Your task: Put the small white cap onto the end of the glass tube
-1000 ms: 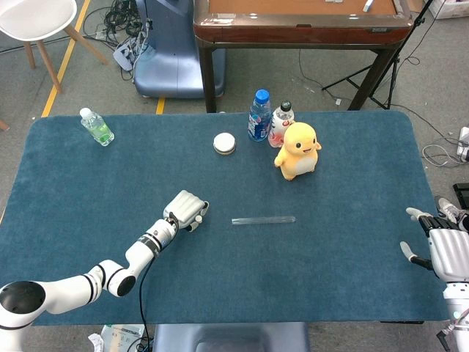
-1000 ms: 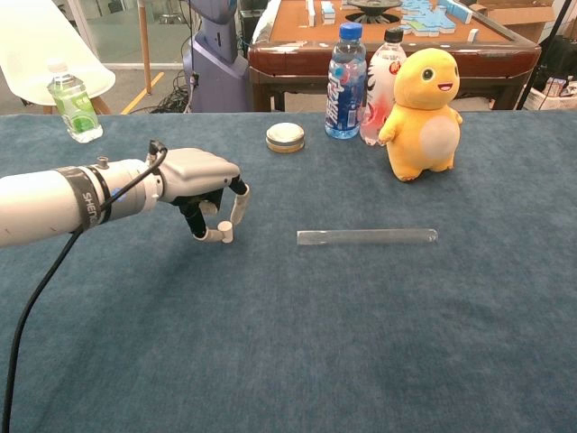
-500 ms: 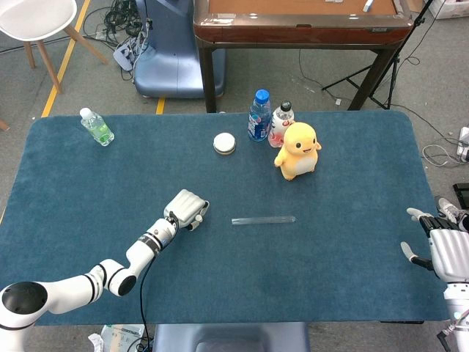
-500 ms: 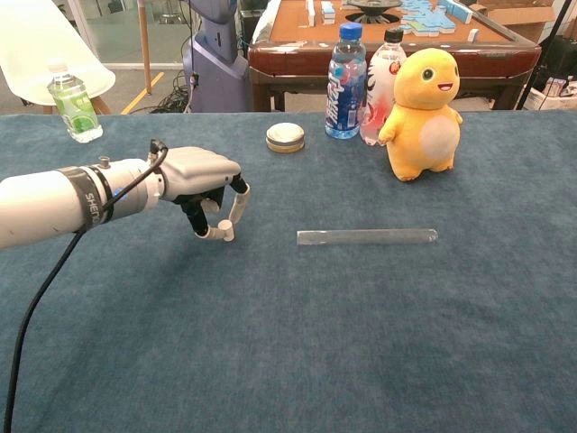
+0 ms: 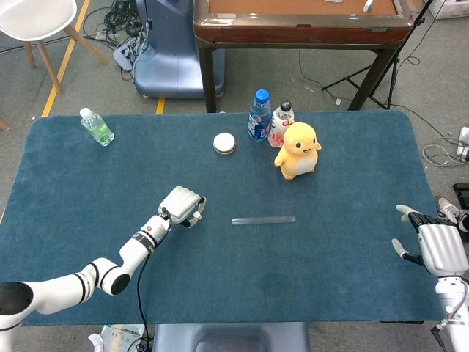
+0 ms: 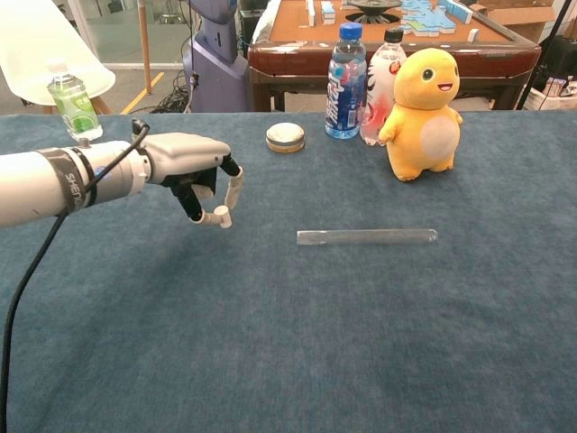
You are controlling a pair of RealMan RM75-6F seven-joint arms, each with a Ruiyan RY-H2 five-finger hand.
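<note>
My left hand hovers over the blue table left of centre and pinches the small white cap between thumb and a fingertip, just above the cloth. In the head view the same left hand shows with the cap at its fingertips. The clear glass tube lies flat on the cloth to the right of the cap, its open end facing the hand; it also shows as the glass tube. My right hand hangs at the table's right edge, fingers spread, holding nothing.
A yellow plush toy stands behind the tube, beside a blue bottle and a red-labelled bottle. A round white tin sits at the back centre, and a green bottle at the far left.
My left hand has risen a little off the cloth, taking the white cap up with it. My right hand has shifted slightly inward. The tube has not moved.
</note>
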